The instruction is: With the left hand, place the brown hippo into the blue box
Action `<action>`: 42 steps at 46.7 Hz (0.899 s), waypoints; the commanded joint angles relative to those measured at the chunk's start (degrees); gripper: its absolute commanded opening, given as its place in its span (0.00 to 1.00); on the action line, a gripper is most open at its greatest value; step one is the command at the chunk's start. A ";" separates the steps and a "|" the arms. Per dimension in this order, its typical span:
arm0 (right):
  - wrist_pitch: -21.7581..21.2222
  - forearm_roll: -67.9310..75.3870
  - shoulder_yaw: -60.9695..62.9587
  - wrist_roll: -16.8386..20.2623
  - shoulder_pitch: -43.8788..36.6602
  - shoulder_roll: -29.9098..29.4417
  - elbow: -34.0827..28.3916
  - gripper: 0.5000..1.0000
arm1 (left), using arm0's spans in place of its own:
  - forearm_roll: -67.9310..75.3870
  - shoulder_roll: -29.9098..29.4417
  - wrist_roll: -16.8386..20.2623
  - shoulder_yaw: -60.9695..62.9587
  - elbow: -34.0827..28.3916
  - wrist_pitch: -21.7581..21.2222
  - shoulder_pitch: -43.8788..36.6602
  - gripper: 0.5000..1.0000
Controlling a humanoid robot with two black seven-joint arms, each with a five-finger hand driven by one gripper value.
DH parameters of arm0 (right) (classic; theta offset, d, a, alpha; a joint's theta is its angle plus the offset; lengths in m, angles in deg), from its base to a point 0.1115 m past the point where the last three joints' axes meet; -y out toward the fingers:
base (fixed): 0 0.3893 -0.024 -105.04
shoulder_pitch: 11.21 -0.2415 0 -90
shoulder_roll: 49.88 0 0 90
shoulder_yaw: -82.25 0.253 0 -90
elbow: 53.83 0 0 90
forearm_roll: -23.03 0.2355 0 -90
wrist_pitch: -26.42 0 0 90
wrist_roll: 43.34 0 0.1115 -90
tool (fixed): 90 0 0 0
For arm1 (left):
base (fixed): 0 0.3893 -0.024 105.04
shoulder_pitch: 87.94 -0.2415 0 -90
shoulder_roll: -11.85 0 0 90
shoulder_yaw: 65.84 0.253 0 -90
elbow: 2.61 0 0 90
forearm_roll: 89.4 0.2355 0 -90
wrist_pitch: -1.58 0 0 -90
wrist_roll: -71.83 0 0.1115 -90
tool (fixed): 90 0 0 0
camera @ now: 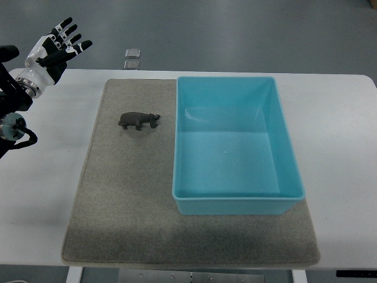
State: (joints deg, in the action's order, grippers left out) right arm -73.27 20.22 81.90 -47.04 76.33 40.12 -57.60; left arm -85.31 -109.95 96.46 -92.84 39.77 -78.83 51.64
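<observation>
A small brown hippo [139,121] stands upright on the grey mat [118,194], its head pointing right toward the blue box [235,203]. The box sits on the right part of the mat, open at the top and holding nothing. My left hand [60,45] is at the far upper left, above the white table's back edge, fingers spread and holding nothing. It is well to the left of and beyond the hippo. The right arm does not show.
The white table [341,147] extends around the mat on all sides but the front. A small square plate [132,53] lies on the floor beyond the table's back edge. The left arm's dark joints [12,127] show at the left edge.
</observation>
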 commanded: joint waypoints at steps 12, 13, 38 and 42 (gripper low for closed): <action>-0.06 0.00 0.00 0.00 0.00 0.00 0.00 0.87 | 0.57 -0.46 -0.02 0.45 -0.02 2.36 0.43 1.00; -0.06 0.00 0.00 0.00 0.00 0.00 0.00 0.87 | 0.66 -0.46 -0.02 0.80 -0.11 2.36 0.43 1.00; -0.06 0.00 0.00 0.00 0.00 0.00 0.00 0.87 | 0.75 -2.57 -0.02 10.03 0.68 5.43 4.20 1.00; 0.02 0.00 0.00 0.00 0.00 0.00 0.00 0.87 | 0.75 -2.57 -0.11 12.05 0.68 5.43 5.43 1.00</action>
State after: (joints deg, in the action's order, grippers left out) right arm -73.31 20.22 81.90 -47.04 76.33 40.12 -57.61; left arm -84.54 -112.51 96.39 -82.33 40.45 -73.43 56.10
